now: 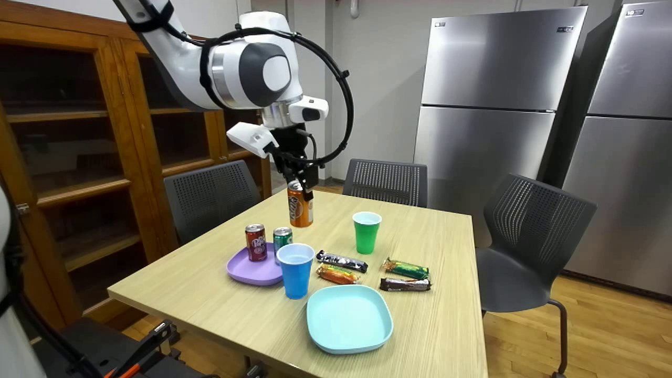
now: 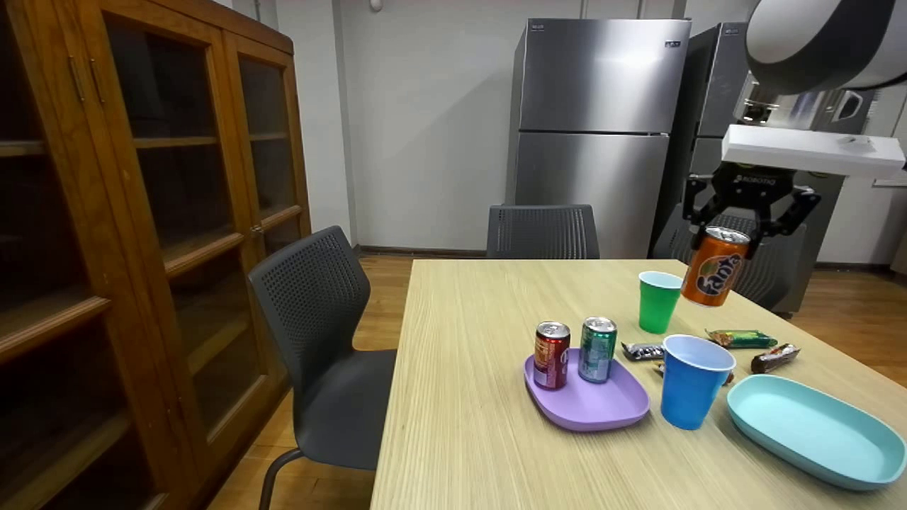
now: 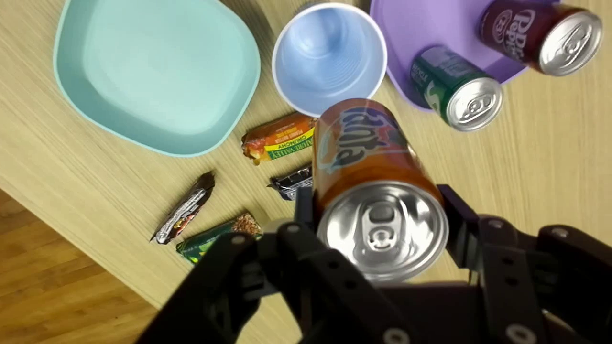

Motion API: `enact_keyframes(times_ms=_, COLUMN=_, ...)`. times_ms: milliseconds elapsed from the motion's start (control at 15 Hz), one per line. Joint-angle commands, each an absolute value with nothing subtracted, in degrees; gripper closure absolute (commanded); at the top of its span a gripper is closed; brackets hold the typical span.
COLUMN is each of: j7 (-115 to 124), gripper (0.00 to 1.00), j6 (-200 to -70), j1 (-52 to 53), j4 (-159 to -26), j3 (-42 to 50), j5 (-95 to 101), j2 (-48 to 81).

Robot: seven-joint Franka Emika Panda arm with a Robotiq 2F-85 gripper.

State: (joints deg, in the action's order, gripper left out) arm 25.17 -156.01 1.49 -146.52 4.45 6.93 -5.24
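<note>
My gripper (image 3: 377, 210) is shut on an orange Fanta can (image 2: 716, 273), with a finger against either side just below its silver lid. The can is held in the air over the table and leans slightly in an exterior view. A dark red Dr Pepper can (image 1: 256, 244) and a green can (image 2: 598, 350) stand upright on a purple plate (image 2: 588, 414). Near them is a blue cup (image 1: 295, 273), whose inside looks empty in the wrist view (image 3: 330, 57). A green cup (image 1: 366, 233) stands farther back on the table. The held can hides part of the wrapped bars in the wrist view.
A light blue plate (image 1: 349, 320) lies near the table edge. Several wrapped bars lie between cups and plate: orange (image 1: 336, 274), black and silver (image 1: 342, 261), green (image 1: 405, 269), and dark brown (image 1: 404, 284). Grey chairs (image 1: 386, 181) surround the table (image 1: 210, 283); a wooden cabinet (image 2: 177, 212) stands beyond.
</note>
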Motion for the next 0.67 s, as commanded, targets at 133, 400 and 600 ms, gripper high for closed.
enact_keyframes(times_ms=133, j7=20.93, gripper=0.62, j6=-156.64, j1=2.04, j4=-152.3, j3=-1.19, j5=3.74, j2=-11.54)
enact_keyframes(times_ms=400, j7=19.51, gripper=0.62, j6=-157.1, j1=3.61, j4=-153.77, j3=-4.28, j5=2.85, j2=-11.2)
enact_keyframes(times_ms=600, j7=19.31, gripper=0.62, j6=-157.79, j1=4.8, j4=-154.4, j3=-5.92, j5=2.58, j2=-9.93)
